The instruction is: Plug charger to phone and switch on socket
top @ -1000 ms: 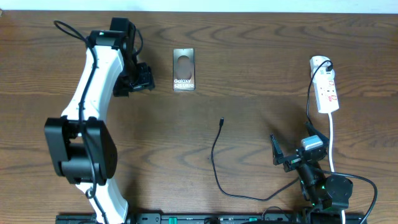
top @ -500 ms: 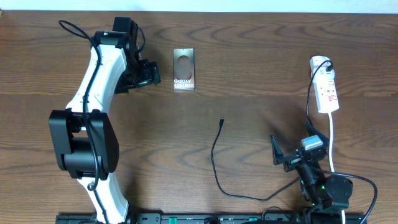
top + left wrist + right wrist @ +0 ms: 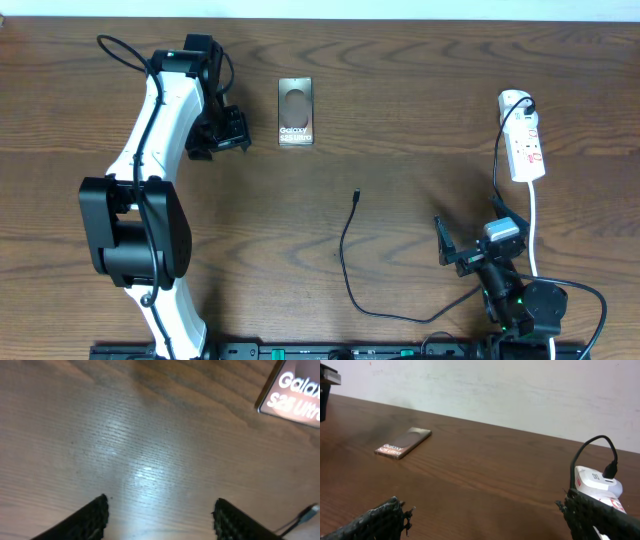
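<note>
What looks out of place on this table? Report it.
Nothing stands out. The phone lies flat and square, the socket lies straight at the right side, and the charger curls loosely by itself, its tip apart from the phone. No spill or damage shows.

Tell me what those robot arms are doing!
They're meant to charge the phone, but it isn't plugged in yet. The left pincer hovers open just beside the phone, holding nothing. The right pincer waits wide open, also empty. The charger lies loose on the table, its tip apart from the phone, and the socket sits untouched on the right.
</note>
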Available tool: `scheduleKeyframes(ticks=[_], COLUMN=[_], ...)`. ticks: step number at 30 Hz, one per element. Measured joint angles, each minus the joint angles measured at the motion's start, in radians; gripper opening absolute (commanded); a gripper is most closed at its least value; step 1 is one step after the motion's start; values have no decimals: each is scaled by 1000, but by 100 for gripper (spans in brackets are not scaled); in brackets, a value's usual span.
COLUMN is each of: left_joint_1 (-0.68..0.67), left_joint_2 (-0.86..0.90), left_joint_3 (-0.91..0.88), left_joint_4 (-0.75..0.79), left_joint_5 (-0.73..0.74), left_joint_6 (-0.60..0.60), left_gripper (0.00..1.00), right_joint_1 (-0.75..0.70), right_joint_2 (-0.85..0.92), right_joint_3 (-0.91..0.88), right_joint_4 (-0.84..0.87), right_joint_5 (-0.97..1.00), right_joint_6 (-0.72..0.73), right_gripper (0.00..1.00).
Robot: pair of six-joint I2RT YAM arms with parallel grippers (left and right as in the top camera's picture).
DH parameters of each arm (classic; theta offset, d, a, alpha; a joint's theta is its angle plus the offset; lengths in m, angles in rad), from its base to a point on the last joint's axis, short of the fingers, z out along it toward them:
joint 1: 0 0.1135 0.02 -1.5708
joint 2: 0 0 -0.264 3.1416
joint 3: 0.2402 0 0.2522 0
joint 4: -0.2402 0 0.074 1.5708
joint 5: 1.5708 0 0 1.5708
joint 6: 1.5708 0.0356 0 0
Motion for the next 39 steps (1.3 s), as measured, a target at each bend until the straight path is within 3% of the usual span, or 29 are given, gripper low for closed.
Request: scheduleKeyframes(ticks=[29,39], left_joint_1=[-4,-4], left_joint_2=[0,0], left_joint_3=[-3,-6], left_joint_4=[17,151], left_joint_5=[3,9], left_joint_6=[1,1], left_gripper=[71,88], right_joint_1=[0,0], right_joint_2=[0,0], right_joint_3=[0,0], right_joint_4=[0,0], right_joint_5=[0,0], right_joint_6=[0,0], right_gripper=[99,99])
